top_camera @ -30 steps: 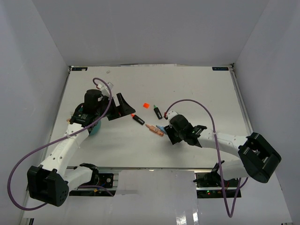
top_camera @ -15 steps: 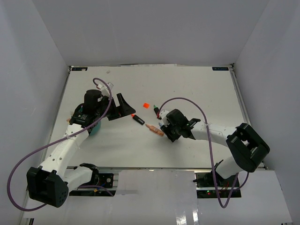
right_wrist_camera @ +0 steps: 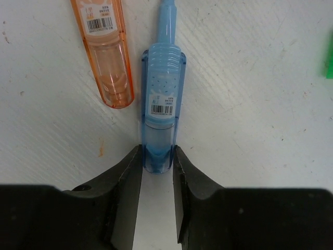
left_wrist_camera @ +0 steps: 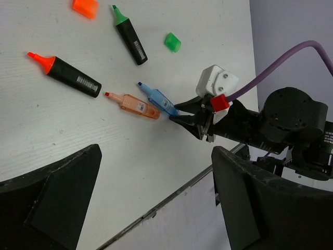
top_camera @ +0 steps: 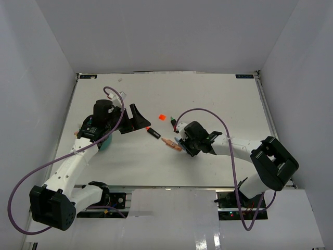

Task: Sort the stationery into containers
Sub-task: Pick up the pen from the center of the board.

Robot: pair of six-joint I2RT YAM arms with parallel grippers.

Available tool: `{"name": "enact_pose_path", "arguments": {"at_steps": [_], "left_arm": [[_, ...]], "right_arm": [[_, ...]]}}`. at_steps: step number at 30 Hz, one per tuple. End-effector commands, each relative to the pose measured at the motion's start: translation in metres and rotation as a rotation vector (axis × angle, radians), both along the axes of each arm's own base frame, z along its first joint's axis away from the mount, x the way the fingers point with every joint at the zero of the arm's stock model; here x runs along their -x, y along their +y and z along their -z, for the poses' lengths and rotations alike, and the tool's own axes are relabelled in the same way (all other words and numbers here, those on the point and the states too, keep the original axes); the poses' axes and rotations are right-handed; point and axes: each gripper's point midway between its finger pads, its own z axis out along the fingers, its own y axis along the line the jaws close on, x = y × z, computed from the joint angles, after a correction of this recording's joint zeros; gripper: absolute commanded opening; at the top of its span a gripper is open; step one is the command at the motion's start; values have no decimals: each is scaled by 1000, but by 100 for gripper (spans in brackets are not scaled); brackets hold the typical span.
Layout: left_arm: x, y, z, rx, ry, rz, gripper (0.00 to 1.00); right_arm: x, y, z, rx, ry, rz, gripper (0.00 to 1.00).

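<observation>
Smooth plastic lying on a matt white table.
The blue pen and orange pen are showing glossy, translucent shells.

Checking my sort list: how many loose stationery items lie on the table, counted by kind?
Black markers: 2
Translucent pens: 2
Small squares: 2
Total: 6

White arms, black fingers, purple cables
</observation>
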Motion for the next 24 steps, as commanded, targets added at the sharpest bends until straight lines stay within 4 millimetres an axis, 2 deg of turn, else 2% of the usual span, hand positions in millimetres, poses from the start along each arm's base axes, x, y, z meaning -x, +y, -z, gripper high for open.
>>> {"name": "enact_pose_path", "arguments": {"at_steps": [1, 7, 14, 17, 21, 22, 24], "left_arm": [[8, -4, -5, 27, -4, 25, 98], [14, -16, -7, 77, 29, 38, 98], [14, -39, -6, 130, 63, 41, 98], [13, -43, 0, 140, 88, 28, 98], [13, -52, 9, 143, 121, 35, 91], [16, -57, 16, 139, 147, 46, 90], [17, -63, 21, 138, 166, 46, 90]], "right_arm": [[-1, -9, -9, 4, -22, 38, 25], [-3, -6, -43, -77, -78, 74, 21], [-6, 5, -106, -238, -179, 73, 19], [-5, 7, -125, -273, -200, 67, 18], [-4, 13, -148, -315, -210, 48, 18], [-5, 17, -159, -339, -219, 41, 18], [-5, 18, -168, -353, -222, 40, 18]]}}
